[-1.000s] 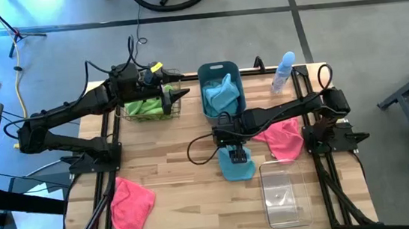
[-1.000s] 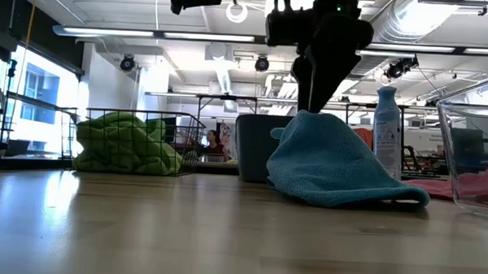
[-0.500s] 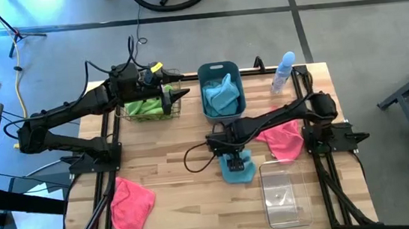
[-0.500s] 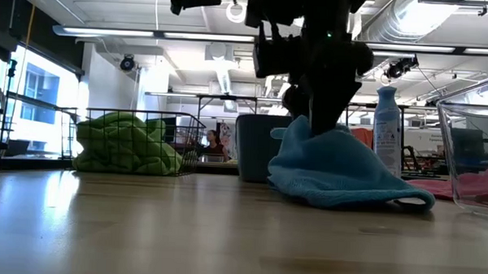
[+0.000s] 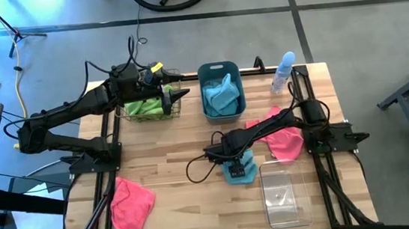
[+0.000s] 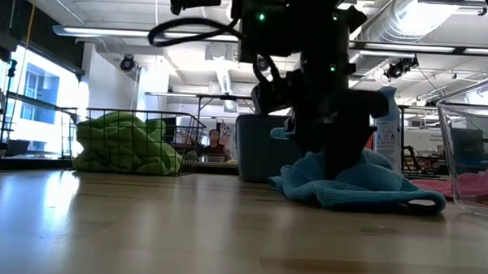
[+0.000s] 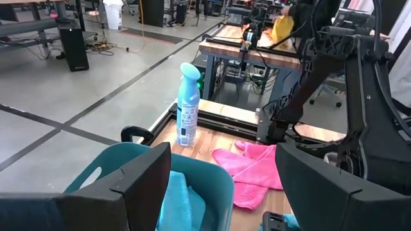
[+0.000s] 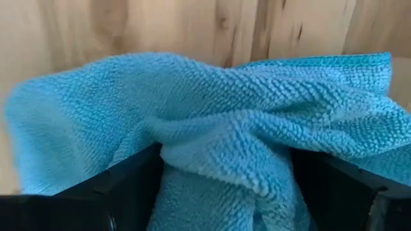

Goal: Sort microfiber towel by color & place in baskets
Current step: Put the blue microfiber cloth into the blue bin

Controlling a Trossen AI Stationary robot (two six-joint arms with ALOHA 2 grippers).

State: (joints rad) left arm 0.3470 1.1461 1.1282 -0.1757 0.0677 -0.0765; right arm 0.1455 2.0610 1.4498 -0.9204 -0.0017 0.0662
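The right gripper (image 5: pixel 233 164) presses down on a light blue towel (image 5: pixel 242 172), a nubbly looped microfiber cloth bunched into soft folds on the plank tabletop (image 5: pixel 180 177). Its two dark fingers (image 8: pixel 128 186) straddle a raised fold of the cloth, open around it. Just beside this claw, toward the table's front, lies the clear rectangular bin (image 5: pixel 283 194), smooth-walled; a crumpled pink towel (image 5: pixel 286 138) lies near, under its arm. Behind it stands the slate-blue tub (image 5: pixel 222 90) holding another blue cloth. The left gripper (image 5: pixel 178 94) hangs spread apart over the wire mesh basket (image 5: pixel 148 107) of green cloth. Another pink towel (image 5: pixel 132 204) lies well apart.
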